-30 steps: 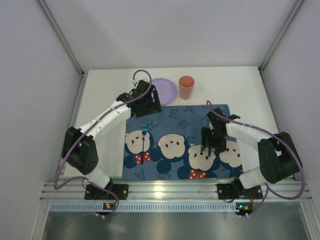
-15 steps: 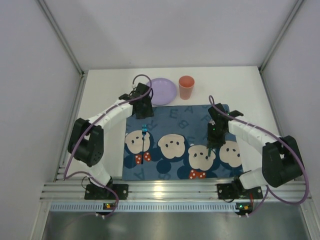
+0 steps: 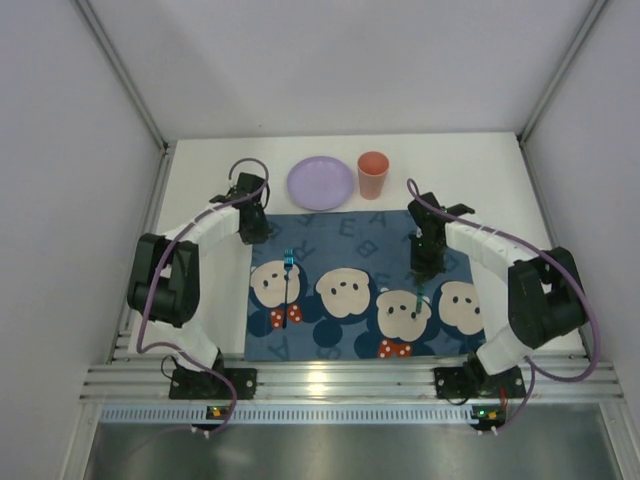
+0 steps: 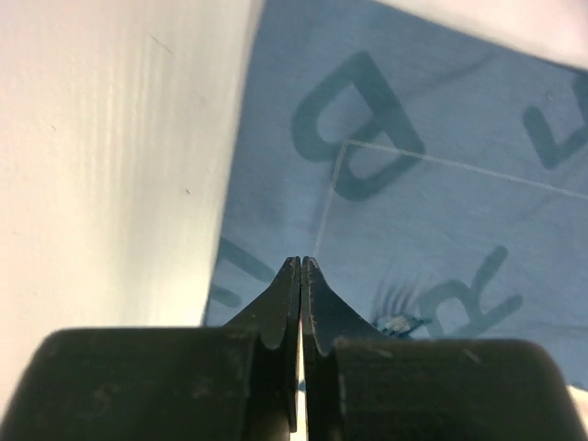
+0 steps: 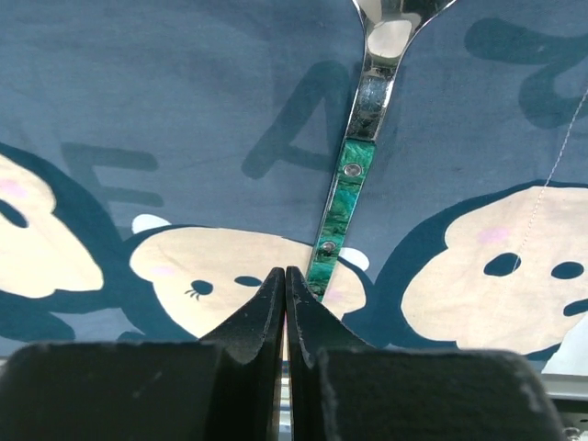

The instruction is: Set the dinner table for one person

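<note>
White worktop [image 3: 200,180], flat, with a ribbed aluminium rail [image 3: 350,385] along its near edge; it fills the floor of the walled bay and carries every item below. Dark-blue mat [image 3: 350,235] with cartoon faces and letters, spread at centre. Fork [image 3: 287,285], lengthways on the mat's left face. Lilac plate [image 3: 320,183], flat on the bare worktop just beyond the mat's far edge, its whole face in view. Orange cup [image 3: 373,175], upright, just right of the plate and apart from it; its inside cannot be made out. Spoon [image 5: 347,188], green handle, on the mat, handle end over the right side of the third face from the left, bowl pointing away. Left arm folded, reaching to the mat's far-left corner; left hand [image 4: 300,266] closed tip to tip, holding nothing, over the mat's left edge. Right arm bent inward; right hand [image 5: 284,273] closed, empty, tips just beside the spoon's handle end.
</note>
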`<state>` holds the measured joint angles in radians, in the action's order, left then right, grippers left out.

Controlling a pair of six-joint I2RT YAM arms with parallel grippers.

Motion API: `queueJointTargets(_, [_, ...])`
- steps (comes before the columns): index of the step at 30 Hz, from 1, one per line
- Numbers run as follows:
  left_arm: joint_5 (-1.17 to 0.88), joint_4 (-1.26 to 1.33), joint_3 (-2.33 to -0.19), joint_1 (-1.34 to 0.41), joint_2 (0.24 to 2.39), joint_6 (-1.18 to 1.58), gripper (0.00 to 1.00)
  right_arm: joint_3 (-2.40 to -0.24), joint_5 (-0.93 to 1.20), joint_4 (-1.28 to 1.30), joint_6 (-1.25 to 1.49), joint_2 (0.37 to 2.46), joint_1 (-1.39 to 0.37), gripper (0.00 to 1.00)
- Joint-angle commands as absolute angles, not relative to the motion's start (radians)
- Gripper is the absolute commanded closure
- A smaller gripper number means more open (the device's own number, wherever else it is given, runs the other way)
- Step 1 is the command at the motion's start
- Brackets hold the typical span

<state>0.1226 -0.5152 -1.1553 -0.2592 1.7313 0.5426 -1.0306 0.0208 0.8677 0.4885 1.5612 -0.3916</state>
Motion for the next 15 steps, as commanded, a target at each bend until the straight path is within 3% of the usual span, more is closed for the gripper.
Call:
queueJointTargets(1, [0.106, -0.433, -1.149, -0.235, 1.772, 0.508, 1.0, -1.066, 0.005, 0.887, 0.46, 1.597, -0.382, 1.0])
queueJointTargets(15, [0.101, -0.391, -1.15, -0.199, 1.873, 0.488, 1.0, -0.988, 0.032, 0.834, 0.443, 1.667, -0.383, 1.0])
